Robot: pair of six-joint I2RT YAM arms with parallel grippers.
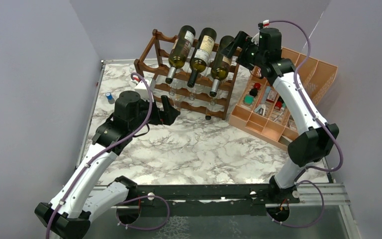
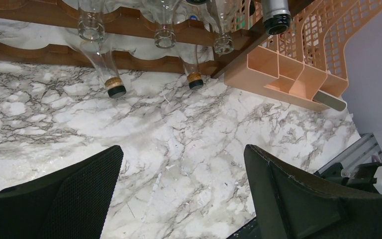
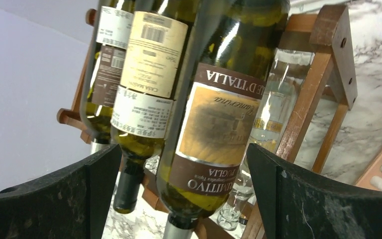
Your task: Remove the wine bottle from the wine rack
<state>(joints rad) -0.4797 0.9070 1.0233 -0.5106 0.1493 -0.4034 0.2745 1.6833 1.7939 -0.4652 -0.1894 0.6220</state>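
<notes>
Top external: bottles (image 1: pixel 200 50) on wine rack (image 1: pixel 160 37)

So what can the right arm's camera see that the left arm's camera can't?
Only the right wrist view shows paper labels on three dark wine bottles, with the nearest wine bottle straight ahead of the open right gripper. Only the left wrist view shows two stoppered clear bottle necks, the peach organiser with its lattice wall, and the open left gripper. Both show the brown wine rack and the marble table.
</notes>
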